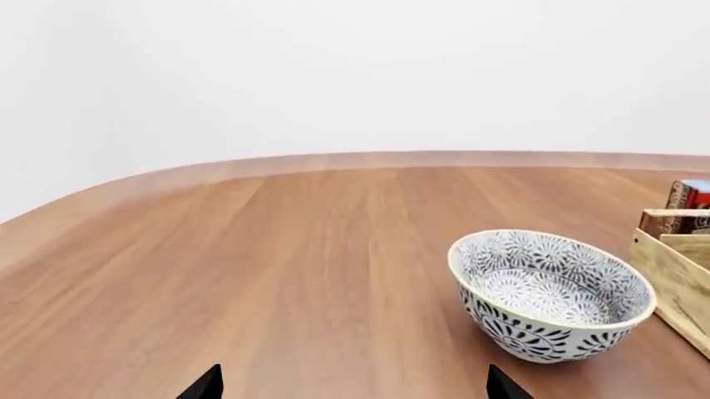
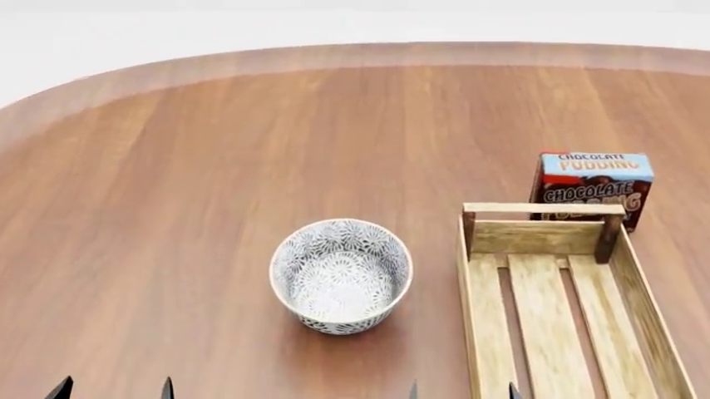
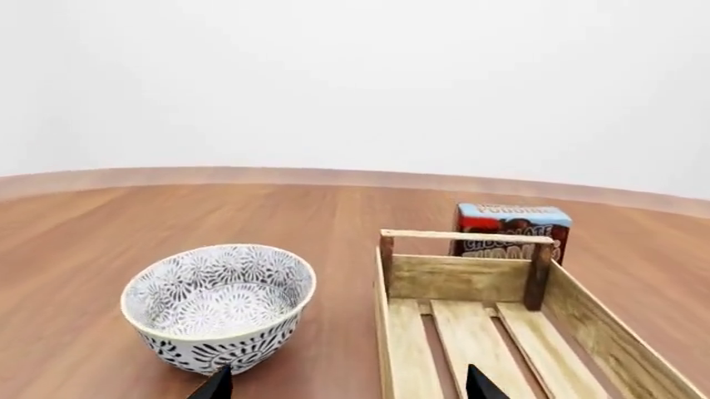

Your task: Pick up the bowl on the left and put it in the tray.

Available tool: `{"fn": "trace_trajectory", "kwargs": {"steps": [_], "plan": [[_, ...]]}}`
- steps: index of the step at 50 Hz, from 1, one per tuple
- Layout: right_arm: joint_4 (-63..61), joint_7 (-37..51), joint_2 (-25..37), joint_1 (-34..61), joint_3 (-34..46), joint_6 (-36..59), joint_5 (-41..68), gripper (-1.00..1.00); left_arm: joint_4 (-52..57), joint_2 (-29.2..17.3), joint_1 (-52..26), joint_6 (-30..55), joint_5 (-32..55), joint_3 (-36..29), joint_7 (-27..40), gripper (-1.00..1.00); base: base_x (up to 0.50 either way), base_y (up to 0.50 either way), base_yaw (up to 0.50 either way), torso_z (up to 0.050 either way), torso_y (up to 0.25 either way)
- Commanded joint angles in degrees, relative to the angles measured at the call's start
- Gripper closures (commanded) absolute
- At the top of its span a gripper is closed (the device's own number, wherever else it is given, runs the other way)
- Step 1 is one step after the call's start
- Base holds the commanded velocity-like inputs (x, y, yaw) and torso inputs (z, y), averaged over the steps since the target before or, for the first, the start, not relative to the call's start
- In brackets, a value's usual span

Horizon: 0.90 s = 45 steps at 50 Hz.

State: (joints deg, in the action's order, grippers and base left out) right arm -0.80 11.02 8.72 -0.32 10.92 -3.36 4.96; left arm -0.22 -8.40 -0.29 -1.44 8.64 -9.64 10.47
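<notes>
Left wrist view first: the bowl (image 1: 551,295) sits at lower right on the wooden table (image 1: 278,249), upright, nothing inside it, white with dense grey-black floral work inside and out. Just beside it, at the right edge, a corner of the tray (image 1: 674,278). The left gripper (image 1: 349,384) shows only two dark fingertips at the bottom edge, spread wide apart, gripping nothing.

Head view: bowl at lower centre, tray at lower right, its slatted bottom bare, a small gap between them. The chocolate pudding box (image 2: 591,189) stands just behind the tray's far wall.

Right wrist view: bowl lower left, tray lower right, and the right gripper (image 3: 347,384) shows its tips parted, holding nothing.
</notes>
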Motion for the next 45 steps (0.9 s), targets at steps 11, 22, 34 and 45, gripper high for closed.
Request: {"fn": "trace_trajectory", "kwargs": {"steps": [11,22,34,45], "plan": [[-8.8,2.35,1.85,4.33,0.48,23.05,1.18,-1.0,10.17,-2.55,-2.56,12.94,3.01,0.88,3.17,-1.0,0.13,0.0,0.0,0.0,0.001],[-34.75,3.17,4.7,14.22,-2.53,53.54,6.28,-1.0,35.37,-6.23,-11.03,44.41,18.44,6.76,6.89,-1.0,0.0,0.0,0.0,0.0,0.0],[-47.1,2.39,5.32,28.24,-6.97,76.03,12.2,-1.0,41.96,-7.03,-19.98,55.19,31.11,15.52,7.57,-1.0,0.0,0.0,0.0,0.015,0.0],[-45.67,0.06,5.03,30.21,-10.06,77.79,14.82,-1.0,41.25,-7.32,-20.58,55.64,32.17,15.75,7.67,-1.0,0.0,0.0,0.0,0.05,0.0]]}}
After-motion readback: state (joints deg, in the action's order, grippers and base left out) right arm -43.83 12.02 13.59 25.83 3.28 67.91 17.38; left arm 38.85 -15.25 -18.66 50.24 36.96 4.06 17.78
